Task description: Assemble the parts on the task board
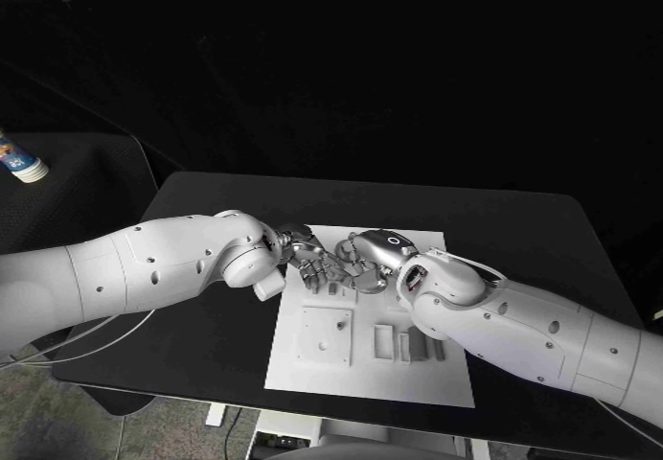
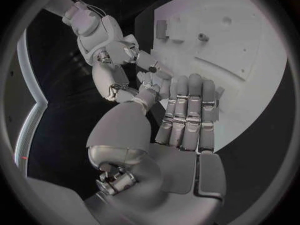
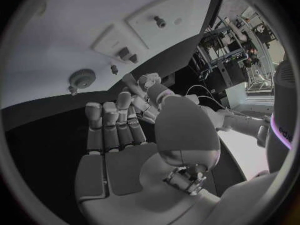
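Note:
The white task board (image 1: 415, 379) lies in the middle of the black table. Both hands hover over its far half, fingertips meeting. My left hand (image 1: 307, 259) (image 2: 186, 121) has its fingers stretched out side by side, and its thumb reaches to the right hand (image 2: 119, 60). My right hand (image 1: 365, 261) (image 3: 115, 130) has its fingers curled, its thumb touching the left hand (image 3: 140, 81). Whether a small piece sits between the touching tips is hidden. On the board are a square plate with a peg (image 1: 328, 335) (image 3: 159, 21) (image 2: 202, 36), a round part (image 3: 81, 78) and upright blocks (image 1: 409, 345) (image 3: 125, 53).
The black table (image 1: 538, 240) shows bare on both sides of the board. A white cup with a blue pattern (image 1: 19, 161) stands off the table at the far left.

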You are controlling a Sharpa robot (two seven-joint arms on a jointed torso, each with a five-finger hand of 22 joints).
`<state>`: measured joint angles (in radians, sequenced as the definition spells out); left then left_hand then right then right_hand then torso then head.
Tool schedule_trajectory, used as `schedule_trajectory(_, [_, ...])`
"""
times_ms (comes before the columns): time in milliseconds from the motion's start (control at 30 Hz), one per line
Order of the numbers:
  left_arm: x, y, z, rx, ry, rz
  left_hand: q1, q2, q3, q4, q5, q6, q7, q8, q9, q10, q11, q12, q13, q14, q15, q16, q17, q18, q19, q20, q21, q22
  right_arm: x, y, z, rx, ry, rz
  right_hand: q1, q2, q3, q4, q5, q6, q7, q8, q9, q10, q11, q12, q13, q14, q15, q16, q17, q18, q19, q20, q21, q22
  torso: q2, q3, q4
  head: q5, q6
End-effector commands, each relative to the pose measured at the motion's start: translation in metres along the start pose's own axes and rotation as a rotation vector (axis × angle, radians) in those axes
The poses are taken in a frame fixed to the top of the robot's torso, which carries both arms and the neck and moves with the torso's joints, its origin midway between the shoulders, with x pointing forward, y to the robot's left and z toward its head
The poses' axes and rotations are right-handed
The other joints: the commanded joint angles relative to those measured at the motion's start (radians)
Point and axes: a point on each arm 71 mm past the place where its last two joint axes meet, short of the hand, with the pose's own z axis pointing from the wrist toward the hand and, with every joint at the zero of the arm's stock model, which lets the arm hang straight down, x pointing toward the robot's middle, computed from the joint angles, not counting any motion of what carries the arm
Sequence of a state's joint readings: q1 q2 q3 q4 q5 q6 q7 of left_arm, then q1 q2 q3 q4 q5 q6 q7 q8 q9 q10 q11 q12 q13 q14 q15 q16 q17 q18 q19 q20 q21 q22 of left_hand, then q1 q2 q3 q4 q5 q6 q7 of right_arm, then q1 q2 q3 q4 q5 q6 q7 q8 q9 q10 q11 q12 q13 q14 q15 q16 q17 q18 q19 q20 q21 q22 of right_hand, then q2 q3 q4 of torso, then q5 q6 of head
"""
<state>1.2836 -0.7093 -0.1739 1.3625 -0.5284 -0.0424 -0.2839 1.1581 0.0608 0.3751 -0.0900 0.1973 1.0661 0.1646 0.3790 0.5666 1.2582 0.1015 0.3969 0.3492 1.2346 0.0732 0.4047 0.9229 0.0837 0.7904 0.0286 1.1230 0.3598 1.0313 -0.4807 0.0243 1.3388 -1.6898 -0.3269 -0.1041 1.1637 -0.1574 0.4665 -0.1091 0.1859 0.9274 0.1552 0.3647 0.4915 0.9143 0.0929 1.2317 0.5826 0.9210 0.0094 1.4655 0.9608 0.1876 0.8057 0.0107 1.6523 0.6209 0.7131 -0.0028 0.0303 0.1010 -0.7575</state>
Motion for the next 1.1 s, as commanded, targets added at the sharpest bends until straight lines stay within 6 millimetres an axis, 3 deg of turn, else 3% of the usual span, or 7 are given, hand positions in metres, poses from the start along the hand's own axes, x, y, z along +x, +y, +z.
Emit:
schedule_trajectory(33, [-0.002, -0.001, 0.001, -0.017, -0.039, 0.049, 0.037, 0.024, 0.045, -0.039, 0.008, 0.046, -0.037, 0.009, 0.012, 0.008, -0.001, 0.007, 0.001, 0.008, 0.000, 0.005, 0.002, 0.025, 0.010, -0.001, 0.006, -0.001, 0.000, 0.002, 0.001, 0.000, 0.000, 0.012, -0.010, -0.001, -0.006, -0.002, -0.003, -0.016, 0.003, -0.010, -0.006, -0.013, 0.002, -0.008, -0.003, -0.010, 0.001, -0.009, -0.001, 0.039, -0.008, -0.001, 0.118, -0.002, 0.000, -0.0001, 0.0003, -0.003, -0.002])
schedule_trajectory(767, [0.002, -0.015, 0.003, -0.016, -0.074, 0.234, 0.037, 0.023, 0.048, -0.039, 0.011, 0.049, -0.037, 0.010, 0.012, 0.012, -0.002, 0.007, 0.001, 0.011, -0.001, 0.006, 0.003, 0.026, 0.012, -0.001, 0.007, -0.001, 0.001, 0.000, 0.003, 0.014, 0.008, 0.044, -0.010, 0.008, -0.002, -0.003, -0.002, -0.025, 0.003, -0.016, -0.007, -0.020, 0.004, -0.010, -0.004, -0.020, 0.005, -0.012, -0.001, 0.039, -0.008, -0.002, 0.119, -0.001, 0.000, -0.0001, -0.0002, -0.012, -0.023])
schedule_trajectory(1100, [0.001, -0.016, 0.003, -0.037, -0.085, 0.251, 0.037, 0.022, 0.049, -0.039, 0.012, 0.050, -0.037, 0.010, 0.012, 0.013, -0.002, 0.007, 0.001, 0.012, -0.001, 0.006, 0.004, 0.026, 0.014, -0.002, 0.008, -0.001, 0.002, 0.004, 0.004, 0.001, 0.011, 0.032, 0.011, 0.034, 0.042, -0.003, -0.001, 0.068, -0.011, 0.034, 0.018, 0.033, -0.009, 0.015, 0.001, 0.001, 0.002, -0.004, 0.000, 0.045, 0.012, -0.005, 0.136, 0.011, 0.000, 0.0006, 0.0002, -0.014, -0.027])
